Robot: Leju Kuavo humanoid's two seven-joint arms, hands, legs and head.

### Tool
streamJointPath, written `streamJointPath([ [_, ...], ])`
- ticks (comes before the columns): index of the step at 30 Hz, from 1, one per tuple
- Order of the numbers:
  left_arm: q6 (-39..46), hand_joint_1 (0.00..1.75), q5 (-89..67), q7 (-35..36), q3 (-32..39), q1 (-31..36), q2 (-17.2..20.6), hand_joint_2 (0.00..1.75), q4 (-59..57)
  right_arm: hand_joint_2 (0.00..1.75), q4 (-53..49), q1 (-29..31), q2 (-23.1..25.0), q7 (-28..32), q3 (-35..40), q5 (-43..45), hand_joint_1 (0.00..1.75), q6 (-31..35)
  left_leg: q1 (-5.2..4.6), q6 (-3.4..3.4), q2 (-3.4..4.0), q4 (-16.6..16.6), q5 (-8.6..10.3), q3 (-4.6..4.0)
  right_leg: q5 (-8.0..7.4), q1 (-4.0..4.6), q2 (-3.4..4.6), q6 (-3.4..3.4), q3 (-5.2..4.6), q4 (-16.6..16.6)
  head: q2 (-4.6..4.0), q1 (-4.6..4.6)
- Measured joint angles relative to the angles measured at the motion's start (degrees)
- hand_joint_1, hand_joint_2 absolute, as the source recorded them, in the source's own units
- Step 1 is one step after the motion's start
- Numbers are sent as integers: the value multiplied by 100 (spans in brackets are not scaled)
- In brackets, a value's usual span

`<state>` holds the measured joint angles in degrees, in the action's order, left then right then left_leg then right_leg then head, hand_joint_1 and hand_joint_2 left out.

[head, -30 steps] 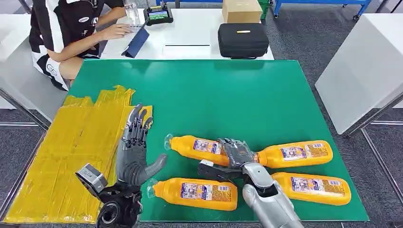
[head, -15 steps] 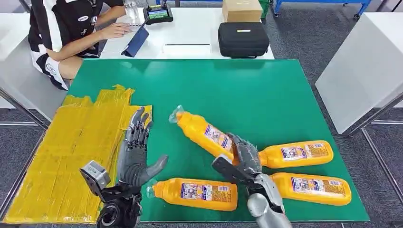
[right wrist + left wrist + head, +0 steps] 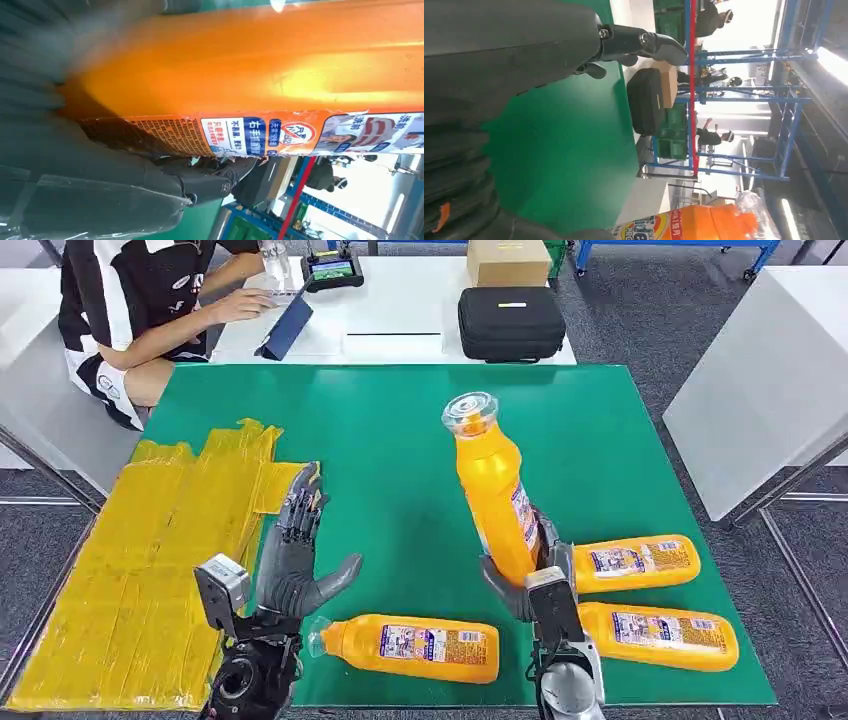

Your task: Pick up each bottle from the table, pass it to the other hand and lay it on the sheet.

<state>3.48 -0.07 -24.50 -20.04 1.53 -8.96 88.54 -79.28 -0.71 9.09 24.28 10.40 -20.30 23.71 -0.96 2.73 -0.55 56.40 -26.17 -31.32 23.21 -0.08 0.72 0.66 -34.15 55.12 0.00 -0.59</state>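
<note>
My right hand point(image 3: 522, 578) grips an orange bottle point(image 3: 492, 485) by its lower end and holds it nearly upright above the green table point(image 3: 400, 430), clear cap on top. The right wrist view shows this bottle point(image 3: 250, 70) lying across my right hand point(image 3: 100, 175). My left hand point(image 3: 296, 558) is open, fingers spread, just right of the yellow sheet point(image 3: 130, 570) and holding nothing. Three more orange bottles lie flat: one point(image 3: 410, 648) at the front near my left hand, two point(image 3: 635, 562) point(image 3: 660, 636) to the right. In the left wrist view my left hand point(image 3: 499, 75) hovers over green, with the held bottle nearby.
A person point(image 3: 140, 300) sits at the white table point(image 3: 400, 310) behind the green one, beside a tablet point(image 3: 288, 328). A black case point(image 3: 512, 324) and a cardboard box point(image 3: 508, 260) stand there too. Another white table point(image 3: 770, 370) is at the right.
My right hand has lifted the bottle off the table and swung it from lying flat to nearly upright. My left hand has shifted slightly right and stayed open.
</note>
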Motion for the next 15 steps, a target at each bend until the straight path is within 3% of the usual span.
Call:
streamJointPath([
  [15,-162,0,328,168,-188,269,33,175,-352,175,501,315,120,39,557,-190,175,-487,1,0,-2,0,1,-3,0,1,0,0,-2,1,0,0],
])
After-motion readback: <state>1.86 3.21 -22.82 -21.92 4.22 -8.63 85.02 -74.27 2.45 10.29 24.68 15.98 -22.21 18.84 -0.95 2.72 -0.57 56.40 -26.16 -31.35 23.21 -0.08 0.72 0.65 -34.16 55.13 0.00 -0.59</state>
